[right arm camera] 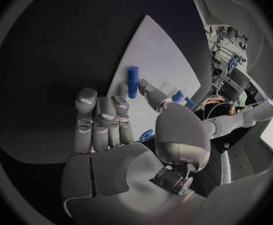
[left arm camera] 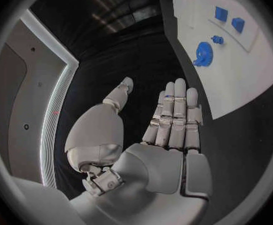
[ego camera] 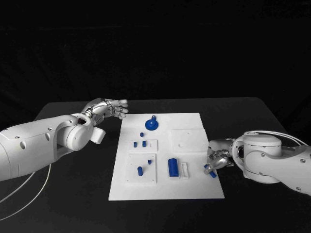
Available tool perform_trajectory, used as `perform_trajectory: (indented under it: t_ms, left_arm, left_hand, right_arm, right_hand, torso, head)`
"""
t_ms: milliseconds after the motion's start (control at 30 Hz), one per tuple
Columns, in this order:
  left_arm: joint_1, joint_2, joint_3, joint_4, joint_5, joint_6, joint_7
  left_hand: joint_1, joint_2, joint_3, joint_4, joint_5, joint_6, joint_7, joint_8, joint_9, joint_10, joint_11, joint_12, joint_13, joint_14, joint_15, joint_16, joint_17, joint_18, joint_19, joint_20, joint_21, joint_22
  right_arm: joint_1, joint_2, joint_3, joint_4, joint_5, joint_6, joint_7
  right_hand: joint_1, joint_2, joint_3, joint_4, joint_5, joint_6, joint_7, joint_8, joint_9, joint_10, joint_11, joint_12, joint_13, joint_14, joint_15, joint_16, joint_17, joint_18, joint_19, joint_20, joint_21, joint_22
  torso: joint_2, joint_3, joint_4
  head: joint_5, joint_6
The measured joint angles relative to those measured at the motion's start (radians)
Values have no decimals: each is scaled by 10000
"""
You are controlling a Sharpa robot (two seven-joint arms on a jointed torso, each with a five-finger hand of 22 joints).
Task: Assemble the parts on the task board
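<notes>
The white task board (ego camera: 190, 187) lies in the middle of the black table. On it are a round blue part (ego camera: 151, 125), small blue blocks (ego camera: 138, 144), short pegs (ego camera: 139, 170) and a long blue cylinder (ego camera: 173, 167). My right hand (ego camera: 217, 160) hangs at the board's right edge, fingers part open above a small blue part (ego camera: 211, 172), which shows between fingers and thumb (right arm camera: 146, 134). The long cylinder (right arm camera: 133, 81) lies just past its fingertips. My left hand (ego camera: 106, 109) hovers off the board's far left corner, fingers straight and holding nothing (left arm camera: 174, 120). The round part (left arm camera: 203, 53) lies beyond it.
Raised white sub-plates (ego camera: 143, 169) sit on the board, and a plain one (ego camera: 187, 141) at its right. A white slotted holder (ego camera: 185, 170) stands beside the long cylinder. Bare black table (ego camera: 71, 204) surrounds the board. A white cable (ego camera: 19, 191) trails under my left arm.
</notes>
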Motion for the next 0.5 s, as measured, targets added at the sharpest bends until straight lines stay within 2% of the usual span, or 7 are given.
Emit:
perform_trajectory:
  t_ms: [100,300,400,433,500]
  left_arm:
    - [0,-2,0,11,-7,39,-3]
    - [0,-3,-1,19,-15,116,-13]
    - [0,-4,-1,18,-17,142,-18]
    - [0,-5,-1,18,-18,148,-20]
    - [0,-6,-1,18,-19,155,-22]
  left_hand:
    - [0,0,0,0,0,0,0,0,-8,0,0,0,0,0,0,0,13,0,0,0,-40,0]
    - [0,0,0,0,0,0,0,0,-8,0,0,0,0,0,0,0,13,0,0,0,-40,9]
    - [0,0,0,0,0,0,0,0,-7,0,0,0,0,21,21,0,13,0,0,0,-40,9]
    - [0,0,0,0,0,0,0,0,-7,0,0,0,0,35,35,0,18,-1,0,0,-40,9]
    - [0,0,0,0,0,0,0,0,-7,0,0,0,0,36,35,0,23,-1,0,0,-40,8]
  right_arm:
    - [-27,97,-19,51,-299,-71,-32]
    - [-65,219,-13,73,-705,-86,-72]
    - [-90,293,7,43,-820,-88,-79]
    - [-94,311,12,43,-826,-92,-74]
    - [-97,329,19,46,-822,-99,-54]
  right_hand:
    - [90,-102,48,69,0,0,0,0,244,0,0,0,-13,0,0,0,-21,3,0,0,0,-14]
    - [293,-285,159,143,2,-1,-1,0,294,0,0,-39,-30,0,0,0,-47,5,-1,1,0,-26]
    - [642,-174,502,78,56,-1,-1,-1,294,0,0,-39,-43,0,0,0,-78,6,-2,1,0,-38]
    - [788,-27,650,-63,252,-6,-5,-3,294,0,0,-39,-46,-26,26,0,-83,68,-49,49,0,-38]
    - [898,135,763,-230,464,-10,-1,-55,294,0,0,-39,-53,-36,35,0,-84,73,-56,56,0,-35]
  torso:
    - [0,-1,0]
    - [0,-6,0]
    - [0,-6,0]
    - [-1,-6,0]
    - [-1,-4,1]
  head:
    - [-12,2]
    - [-12,2]
    - [6,13]
    - [11,16]
    - [14,19]
